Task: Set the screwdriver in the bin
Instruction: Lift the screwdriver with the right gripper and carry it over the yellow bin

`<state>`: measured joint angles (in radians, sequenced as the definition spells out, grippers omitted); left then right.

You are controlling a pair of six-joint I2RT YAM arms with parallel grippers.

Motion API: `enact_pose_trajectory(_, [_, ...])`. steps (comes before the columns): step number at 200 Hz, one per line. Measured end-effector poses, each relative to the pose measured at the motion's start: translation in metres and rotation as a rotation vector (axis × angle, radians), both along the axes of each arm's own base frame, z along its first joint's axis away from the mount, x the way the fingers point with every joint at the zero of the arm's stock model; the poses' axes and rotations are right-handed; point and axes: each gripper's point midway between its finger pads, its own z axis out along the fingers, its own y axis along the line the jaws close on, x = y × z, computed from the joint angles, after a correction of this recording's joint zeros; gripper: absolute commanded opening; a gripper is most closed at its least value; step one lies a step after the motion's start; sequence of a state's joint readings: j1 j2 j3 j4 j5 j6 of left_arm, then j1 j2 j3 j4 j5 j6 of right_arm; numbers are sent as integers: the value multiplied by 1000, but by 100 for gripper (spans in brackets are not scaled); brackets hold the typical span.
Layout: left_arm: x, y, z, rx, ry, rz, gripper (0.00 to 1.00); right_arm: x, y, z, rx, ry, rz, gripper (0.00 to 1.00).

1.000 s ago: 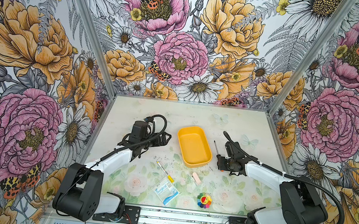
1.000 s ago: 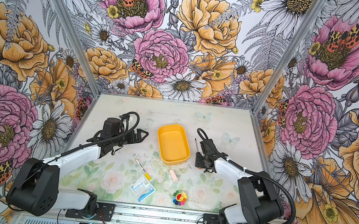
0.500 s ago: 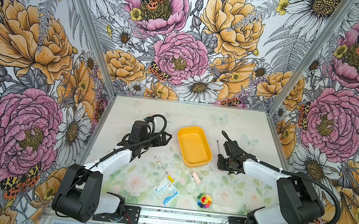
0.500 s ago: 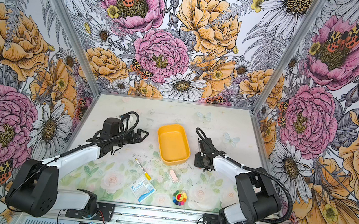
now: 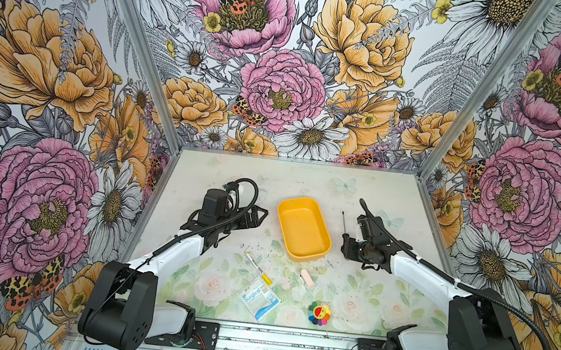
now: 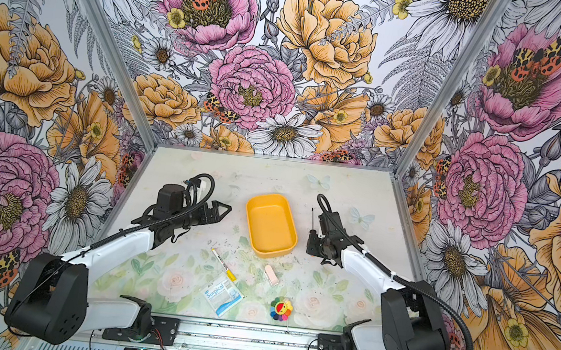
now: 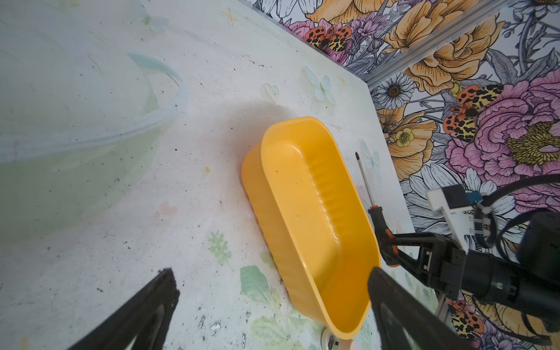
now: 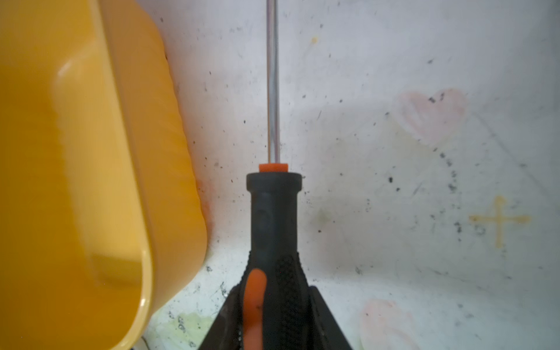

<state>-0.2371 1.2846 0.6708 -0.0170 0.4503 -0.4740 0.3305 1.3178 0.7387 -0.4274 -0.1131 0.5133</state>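
Though just beside the bin (image 5: 303,234), screwdriver (image 5: 343,222) outside it, in right claw (image 5: 345,246)

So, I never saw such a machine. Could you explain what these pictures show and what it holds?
Two robot arms work on a table, each ending in a two-fingered gripper. Both top views look down from above; each wrist view comes from a camera on one arm. The right gripper is shut on the handle of the screwdriver, beside the empty yellow bin. The left gripper is open, holding nothing. Also lying there: a white pen, a packet, a small pink piece and a colourful flower toy.
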Motion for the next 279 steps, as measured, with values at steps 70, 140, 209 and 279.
enact_pose_trajectory(70, [1,-8,5,-59,-9,-34,99,20,30,114,203,-216,-23,0])
enact_pose_trajectory(140, [2,-12,-8,-76,40,-40,99,-5,77,98,258,-100,84,0])
enact_pose_trajectory(209, [3,-14,-13,-81,53,-46,99,-10,122,48,220,77,187,0])
enact_pose_trajectory(279, [3,-14,-12,-86,46,-51,99,-1,133,13,175,164,186,0])
